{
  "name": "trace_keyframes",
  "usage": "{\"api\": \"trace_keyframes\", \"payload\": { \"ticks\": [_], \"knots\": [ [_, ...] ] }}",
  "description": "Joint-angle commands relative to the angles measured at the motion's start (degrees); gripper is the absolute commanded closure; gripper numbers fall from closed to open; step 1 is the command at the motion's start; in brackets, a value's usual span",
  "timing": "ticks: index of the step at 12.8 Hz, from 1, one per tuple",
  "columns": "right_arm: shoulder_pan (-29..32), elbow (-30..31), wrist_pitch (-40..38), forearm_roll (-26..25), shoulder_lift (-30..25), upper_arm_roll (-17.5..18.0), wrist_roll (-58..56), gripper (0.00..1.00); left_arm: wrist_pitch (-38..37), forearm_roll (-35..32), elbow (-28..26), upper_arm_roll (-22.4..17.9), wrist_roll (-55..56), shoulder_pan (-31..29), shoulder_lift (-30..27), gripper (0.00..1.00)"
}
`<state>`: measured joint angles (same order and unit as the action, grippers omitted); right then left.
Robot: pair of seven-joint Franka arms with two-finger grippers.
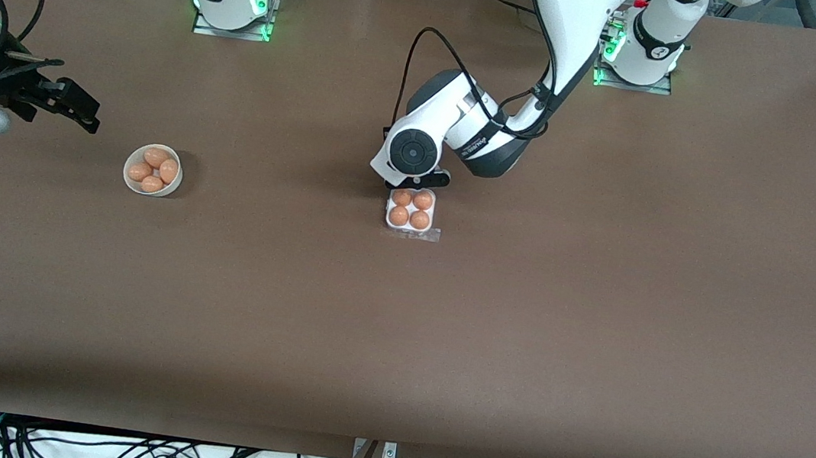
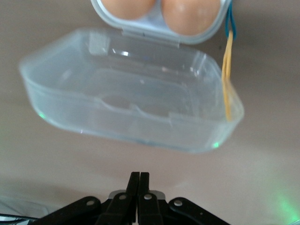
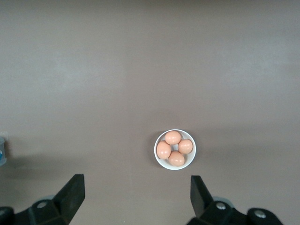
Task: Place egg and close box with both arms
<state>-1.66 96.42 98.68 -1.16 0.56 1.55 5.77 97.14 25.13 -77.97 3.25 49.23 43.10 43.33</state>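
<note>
Front view: box (image 1: 410, 210) mid-table, four cells filled, lid (image 2: 131, 98) open | left gripper (image 2: 139, 187) pressed together near lid, likely to nudge it closed | right gripper (image 3: 136, 194) spread, waiting above bowl (image 1: 153, 169).

No readable text, labels, brands, numbers or signs showing in any view. Small dark marks on left arm (image 1: 479, 141) wrist and on round emblems of both arm bases appearing, but not legible.
</note>
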Motion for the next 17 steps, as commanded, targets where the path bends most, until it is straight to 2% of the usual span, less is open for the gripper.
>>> {"api": "trace_keyframes", "payload": {
  "ticks": [1, 4, 5, 8, 9, 10, 11, 14, 16, 17],
  "knots": [
    [2.6, -2.4, -1.9, 1.4, 1.6, 1.7, -2.6, 0.00, 3.1, -0.3, 1.4, -1.7, -0.4, 0.3, 0.4, 0.95],
    [1.5, -2.4, -1.6, 1.3, 2.1, 1.6, -1.7, 0.00, 7.2, -4.6, 2.4, -2.3, -0.5, 0.1, 0.2, 0.96],
    [1.5, -2.4, -1.5, 1.3, 2.1, 1.6, -1.6, 0.00, 7.4, -7.1, 4.1, -3.7, -1.4, 0.1, 0.3, 0.96],
    [1.6, -2.4, -1.4, 1.4, 2.3, 1.6, -1.5, 0.00, 6.3, -8.5, 6.9, -6.3, -2.6, -0.7, -0.7, 0.91],
    [1.7, -2.4, -1.3, 1.4, 2.3, 1.6, -1.6, 0.00, 3.9, -8.8, 7.2, -8.8, -2.7, -1.1, -2.0, 0.83],
    [1.6, -2.4, -1.2, 1.3, 2.4, 1.6, -1.5, 0.00, 1.2, -9.3, 8.3, -11.6, -3.3, -1.1, -2.9, 0.64],
    [1.6, -2.4, -1.2, 1.2, 2.3, 1.6, -1.5, 0.00, -1.8, -10.4, 9.3, -14.8, -5.7, -1.1, -4.5, 0.52],
    [1.7, -2.4, -1.1, 1.1, 2.5, 1.6, -1.5, 0.00, -5.6, -12.1, 9.7, -23.6, -20.2, -2.8, -8.8, 0.20],
    [1.7, -2.4, -0.9, 1.1, 2.5, 1.6, -1.5, 0.00, -5.6, -16.7, 9.8, -30.1, -25.9, -2.8, -10.0, 0.09],
    [1.7, -2.4, -0.9, 1.2, 2.5, 1.6, -1.4, 0.00, -5.6, -18.3, 9.8, -32.6, -29.1, -2.8, -10.5, 0.07]
  ]
}}
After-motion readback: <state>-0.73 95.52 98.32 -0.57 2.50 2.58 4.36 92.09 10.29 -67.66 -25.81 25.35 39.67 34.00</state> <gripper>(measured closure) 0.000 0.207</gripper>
